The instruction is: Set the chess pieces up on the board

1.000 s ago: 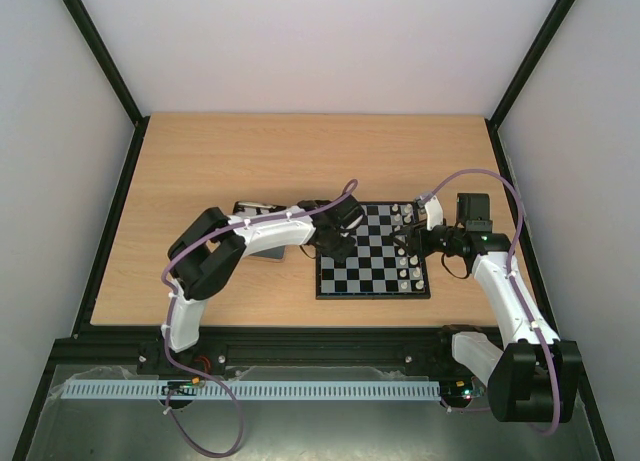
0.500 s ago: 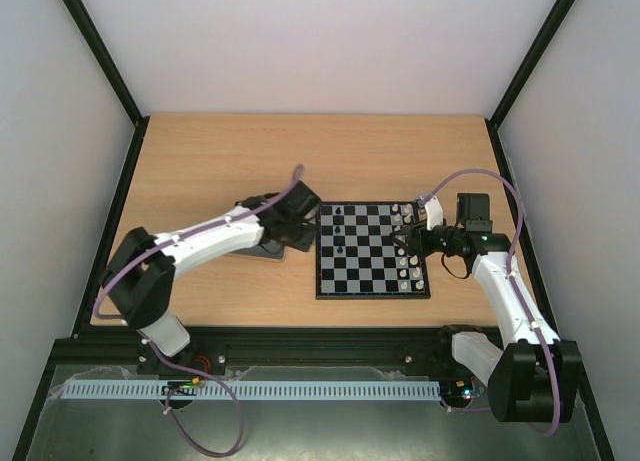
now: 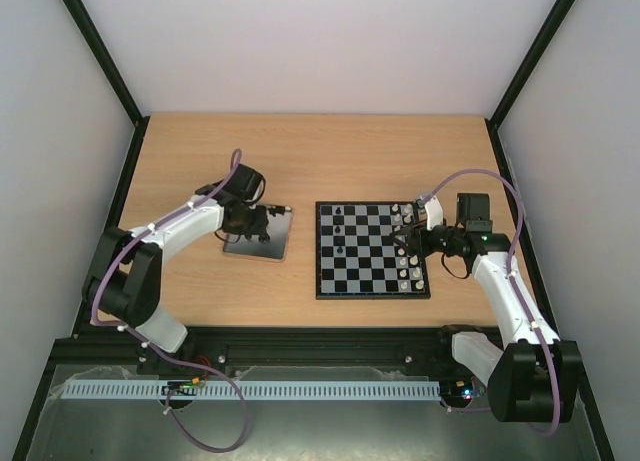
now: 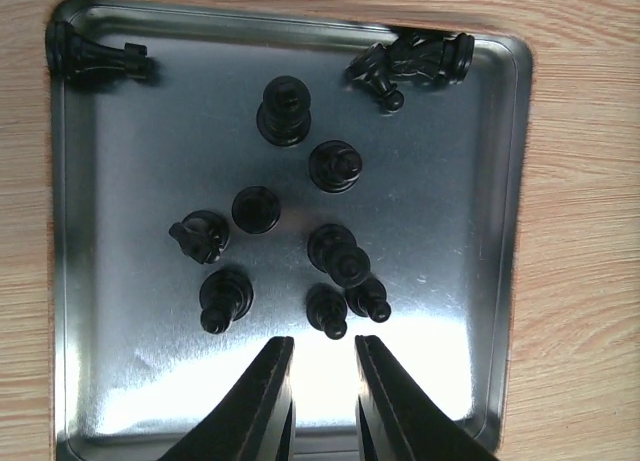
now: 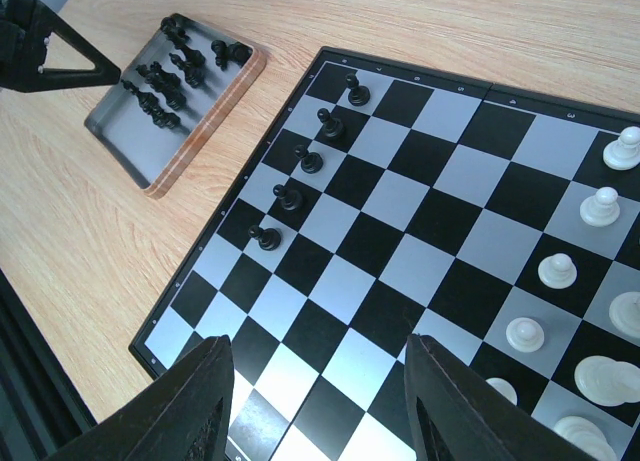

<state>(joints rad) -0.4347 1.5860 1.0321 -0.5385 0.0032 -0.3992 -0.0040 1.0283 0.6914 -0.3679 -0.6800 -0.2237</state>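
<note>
The black-and-grey board [image 3: 372, 249] lies right of centre. Several black pawns [image 5: 309, 160] stand in a line on its left side. More black chess pieces [image 4: 337, 165] stand or lie in the shiny metal tray [image 4: 130, 381]. My left gripper [image 4: 323, 343] hovers over the near part of that tray. It is open by a narrow gap with nothing between its fingers, and the closest pawn [image 4: 328, 311] sits just ahead of the tips. My right gripper [image 5: 315, 341] hangs wide open and empty above the board's right side.
White pieces [image 5: 557, 271] stand in rows along the board's right edge, close under my right arm [image 3: 500, 281]. The tray [image 3: 262, 243] sits on the wooden table just left of the board. Black frame rails run along the table's edges.
My left arm has swung left, from the board's left edge to above the tray, and its jaws opened and then narrowed. The right arm has not moved.
</note>
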